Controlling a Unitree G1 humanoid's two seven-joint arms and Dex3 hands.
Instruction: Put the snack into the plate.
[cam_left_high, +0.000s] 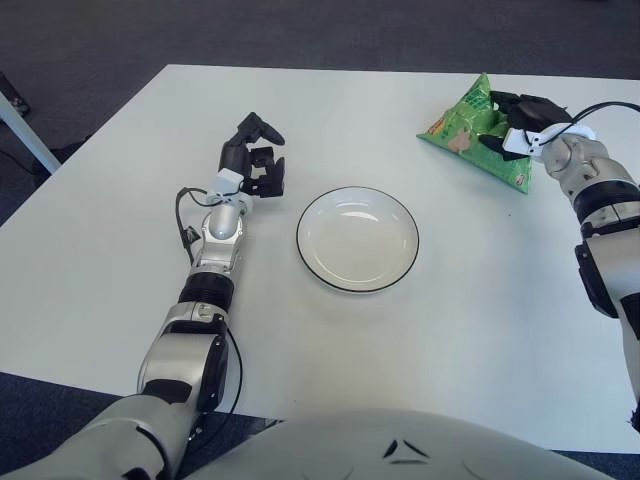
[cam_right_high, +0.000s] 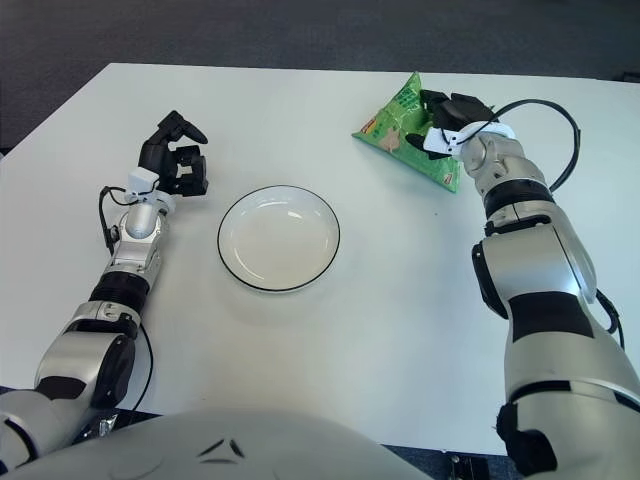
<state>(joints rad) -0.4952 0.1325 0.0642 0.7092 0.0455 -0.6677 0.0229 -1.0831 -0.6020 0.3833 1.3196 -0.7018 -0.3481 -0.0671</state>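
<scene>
On the white desk the green snack bag was at the far right, well apart from the plate and beyond it to the right. The bag formed a puffed, tent-like shape with one corner peaking upward toward the far edge of the desk; its long axis ran across the view from a low corner on the left, nearest the plate, to its lower right end. The right hand was at the bag's right upper part, its dark fingers curled over the top edge and closed on the bag. Whether the bag's lower edge touched the desk or was lifted clear of it could not be told from either view. The plate, white with a thin dark rim, sat near the middle of the desk with nothing in it. The left hand showed just to the left of the plate and slightly beyond it, raised at the end of the forearm, its fingers bent inward loosely and holding nothing; contact with the desk could not be judged.
</scene>
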